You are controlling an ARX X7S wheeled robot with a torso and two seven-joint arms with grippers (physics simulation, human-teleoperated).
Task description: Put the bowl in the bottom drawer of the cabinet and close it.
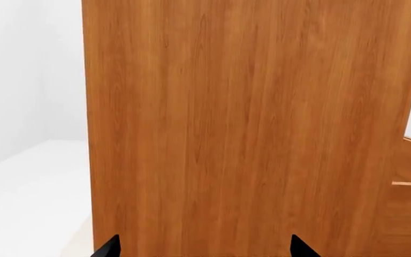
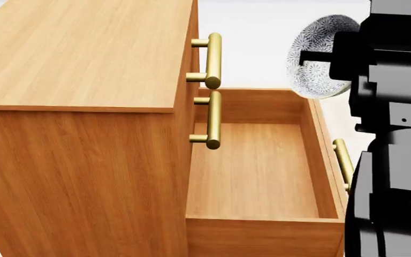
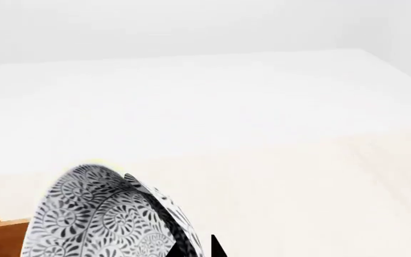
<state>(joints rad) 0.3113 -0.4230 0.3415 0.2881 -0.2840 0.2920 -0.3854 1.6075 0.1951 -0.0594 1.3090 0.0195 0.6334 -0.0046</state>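
The cabinet point(image 2: 84, 134) fills the left of the head view. Its bottom drawer point(image 2: 263, 235) is pulled fully out with nothing inside, and its brass handle point(image 2: 342, 160) is on the outer face. The blue-grey patterned bowl point(image 2: 316, 53) hangs tipped on its side above the drawer's far outer corner, with my right gripper point(image 2: 321, 57) shut on its rim. In the right wrist view the bowl point(image 3: 105, 219) sits between the fingertips of that gripper point(image 3: 191, 250). My left gripper point(image 1: 205, 251) is open, facing the cabinet's plain side panel point(image 1: 241, 128) with nothing between its fingers.
The two upper drawers are closed, and their brass handles point(image 2: 213, 59) point(image 2: 213, 120) jut out over the inner end of the open drawer. My black right arm point(image 2: 395, 160) stands just outside the drawer's front. Pale floor point(image 3: 263, 107) lies beyond.
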